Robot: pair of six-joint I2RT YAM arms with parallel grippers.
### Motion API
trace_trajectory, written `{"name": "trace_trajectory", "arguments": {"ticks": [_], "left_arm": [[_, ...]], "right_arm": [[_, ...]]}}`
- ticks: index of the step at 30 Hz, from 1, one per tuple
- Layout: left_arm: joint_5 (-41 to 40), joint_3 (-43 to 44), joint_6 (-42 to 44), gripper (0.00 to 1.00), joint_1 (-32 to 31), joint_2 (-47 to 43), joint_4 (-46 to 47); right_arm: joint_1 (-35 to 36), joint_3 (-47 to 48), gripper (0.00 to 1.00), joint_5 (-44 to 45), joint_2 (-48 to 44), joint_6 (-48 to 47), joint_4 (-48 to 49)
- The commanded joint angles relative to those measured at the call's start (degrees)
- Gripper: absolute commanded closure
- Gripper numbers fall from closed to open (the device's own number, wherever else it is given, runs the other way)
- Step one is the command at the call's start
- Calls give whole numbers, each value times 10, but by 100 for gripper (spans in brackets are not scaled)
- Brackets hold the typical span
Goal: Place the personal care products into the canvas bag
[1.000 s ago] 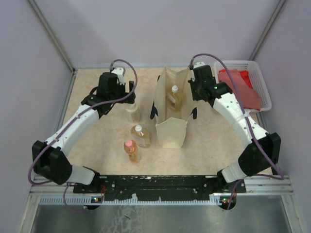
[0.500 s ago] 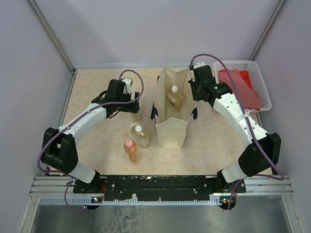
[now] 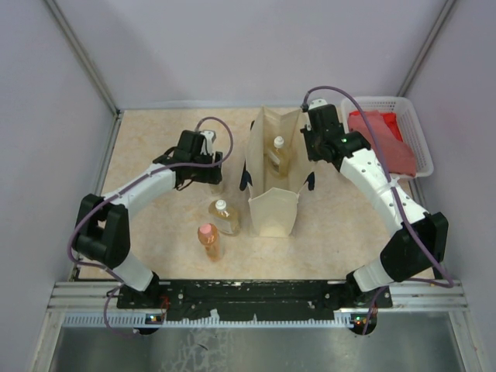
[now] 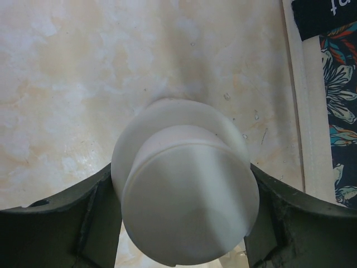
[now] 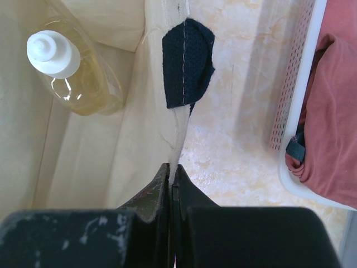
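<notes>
A cream bottle (image 4: 187,206) stands upright on the table left of the canvas bag (image 3: 273,211). My left gripper (image 4: 181,170) is down over it, with both fingers pressed against its sides. In the top view only its lower edge (image 3: 218,184) shows under the left gripper (image 3: 206,159). One amber bottle (image 3: 279,155) with a white cap stands inside the bag (image 5: 83,162). My right gripper (image 5: 173,168) is shut on the bag's right rim and holds it open. A second amber bottle (image 3: 223,217) and an orange bottle with a pink cap (image 3: 208,240) stand left of the bag.
A white plastic basket (image 3: 415,133) holding a red cloth (image 3: 378,133) sits at the back right, close to the right arm. In the right wrist view its perforated wall (image 5: 290,95) lies just right of the bag. A navy strap patch (image 5: 187,61) is sewn on the bag's rim.
My left arm has swung right and come down over the cream bottle, and its jaws have narrowed onto it. The right gripper, the bag and the other bottles have not moved.
</notes>
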Motion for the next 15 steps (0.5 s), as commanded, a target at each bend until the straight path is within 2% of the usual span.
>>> {"name": "trace_trajectory", "arguments": {"ticks": [1,2,3,6,11,15], "left_arm": [[7,-2,7,87,2,-13,21],[7,5,7,96,1,-20,17],[6,14,3,99,1,-29,8],[1,38,-2,100,1,-80,6],[-10,37,0,100,1,-217,73],[30,57,17,100,1,-268,84]], "right_arm": [[2,4,100,24,-25,-14,11],[2,4,100,25,-25,-14,10],[2,4,100,25,-24,-15,10],[2,3,100,26,-22,-15,11],[2,1,100,25,-12,-13,9],[2,7,100,24,-1,-12,7]]}}
